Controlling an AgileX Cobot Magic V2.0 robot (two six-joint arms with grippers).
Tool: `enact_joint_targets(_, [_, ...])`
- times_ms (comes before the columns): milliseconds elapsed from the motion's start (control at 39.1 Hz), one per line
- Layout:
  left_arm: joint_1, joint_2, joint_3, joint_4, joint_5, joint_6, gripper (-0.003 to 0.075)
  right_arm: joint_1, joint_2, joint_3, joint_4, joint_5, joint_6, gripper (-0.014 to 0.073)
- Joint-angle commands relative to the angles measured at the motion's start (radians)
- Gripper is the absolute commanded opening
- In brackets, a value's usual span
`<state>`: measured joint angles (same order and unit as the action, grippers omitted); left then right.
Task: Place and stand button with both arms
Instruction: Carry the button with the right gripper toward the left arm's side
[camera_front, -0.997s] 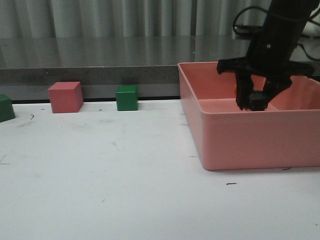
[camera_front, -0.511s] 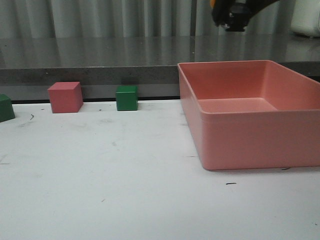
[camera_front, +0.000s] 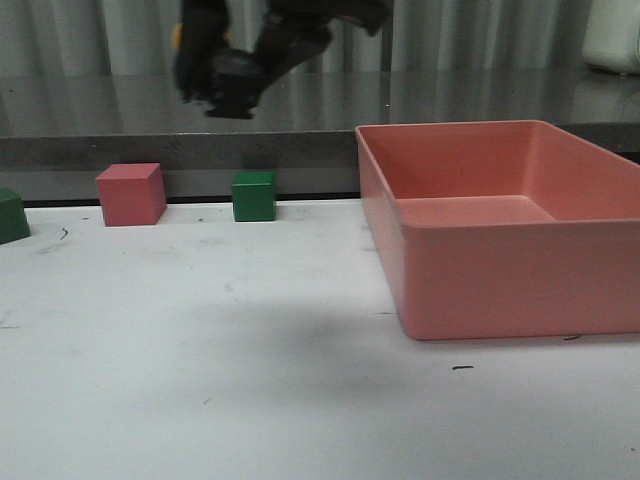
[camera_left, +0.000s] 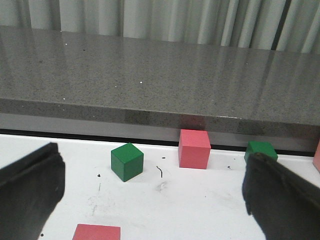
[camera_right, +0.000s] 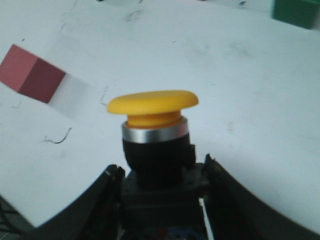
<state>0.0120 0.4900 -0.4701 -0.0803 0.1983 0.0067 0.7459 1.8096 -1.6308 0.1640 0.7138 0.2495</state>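
Observation:
My right gripper is shut on the black body of the button, whose yellow mushroom cap and pale collar stick out beyond the fingers. In the front view the right gripper is a dark blur high above the back left of the table, with a bit of the button's yellow cap at its left side. My left gripper is open and empty, high over the white table, its fingers far apart. The left arm does not show in the front view.
A large pink bin stands at the right. A pink cube, a green cube and another green cube stand along the grey back ledge. A further pink cube lies near the left gripper.
My right gripper rose out of the pink bin with the button and swung left across the top of the front view, from above the bin to above the cubes.

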Motion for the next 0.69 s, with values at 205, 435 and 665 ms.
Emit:
enact_joint_targets(205, [0.002, 0.007, -0.036, -0.002, -0.083, -0.001, 0.0692, 0.06, 0.214, -0.385, -0.007, 0.182, 0.068, 0.0339])
enact_joint_targets(435, [0.002, 0.007, -0.036, -0.002, -0.083, -0.001, 0.0692, 0.021, 0.341, -0.48, -0.045, 0.235, 0.172, 0.0339])
enact_joint_targets(665, [0.002, 0.007, -0.036, -0.002, -0.075, -0.001, 0.0692, 0.002, 0.419, -0.48, -0.057, 0.22, 0.283, 0.0339])
